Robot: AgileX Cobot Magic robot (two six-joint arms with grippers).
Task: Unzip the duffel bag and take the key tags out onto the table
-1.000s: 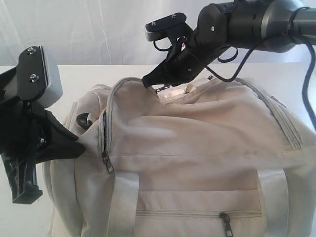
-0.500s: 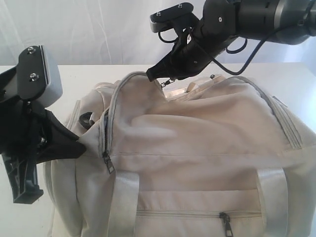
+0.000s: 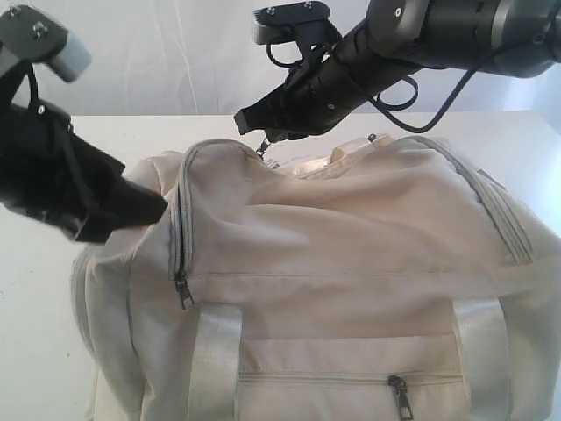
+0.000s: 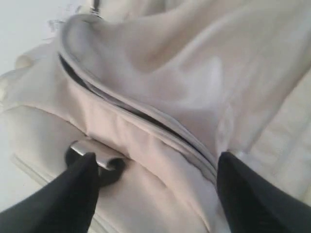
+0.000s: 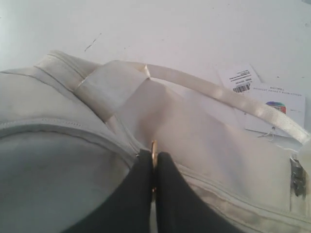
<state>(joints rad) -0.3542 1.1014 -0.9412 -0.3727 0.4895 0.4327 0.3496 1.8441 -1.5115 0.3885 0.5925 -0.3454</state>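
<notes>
At far left of the exterior view, L gripper [image 3: 145, 203] sits at the end of the duffel bag [image 3: 351, 254] w/ jaws wide apart. The left wrist view shows its fingers [image 4: 77, 194] straddling the end panel beside a dark strap buckle [image 4: 97, 162], gripping nothing. That's the main risk: w/ nothing pinning the bag to the table [image 3: 35, 351], a tug on the zip prob. drags or lifts the whole soft bag instead of running the slider. If L gripper closes where it is, it could catch the buckle or a loose fold rather than firm cloth by the zipper track [image 3: 181, 219], then slip off. Next along, the track bends hard over the bag's corner w/ cloth bunched round it, so the slider could jam there. Top centre, R gripper [image 3: 256, 132] is pinched tight on the small zipper-pull ring [image 5: 153, 148], by the fingertips only. A pull off the track's line could twist the ring or pop it free. Key tags aren't in any view, presumably inside the bag, so can't tell how they lie; they might snag the opening coming out. Last, paper hang tags [image 5: 262, 97] lie on the table beyond the webbing handle [image 5: 218, 94], & could get swept along if the bag shifts.
</notes>
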